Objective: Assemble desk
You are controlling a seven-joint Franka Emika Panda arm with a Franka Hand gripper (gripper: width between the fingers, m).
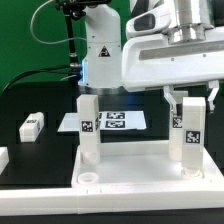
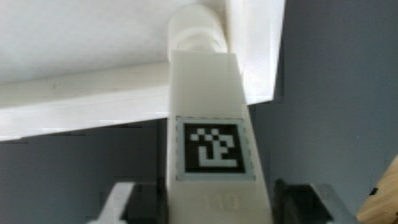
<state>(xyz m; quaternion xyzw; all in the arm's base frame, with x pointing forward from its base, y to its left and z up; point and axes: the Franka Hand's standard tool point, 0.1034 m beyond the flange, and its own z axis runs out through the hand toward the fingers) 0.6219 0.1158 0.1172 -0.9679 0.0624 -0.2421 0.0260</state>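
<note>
I'm reaching down at a tilt, jaws astride the upright leg (image 1: pixel 187 138) standing in the tabletop (image 1: pixel 130 170) on the exterior view's right. Clamped or loose, I can't tell.

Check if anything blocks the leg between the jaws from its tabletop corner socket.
Nothing visible does. The leg between the gripper's jaws stands upright at the tabletop's corner on the exterior view's right. The other upright leg and the loose leg are well toward that view's left.

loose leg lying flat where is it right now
The loose leg lies at the exterior view's left on the black table, beyond the tabletop, left of the nearest standing leg.
</note>
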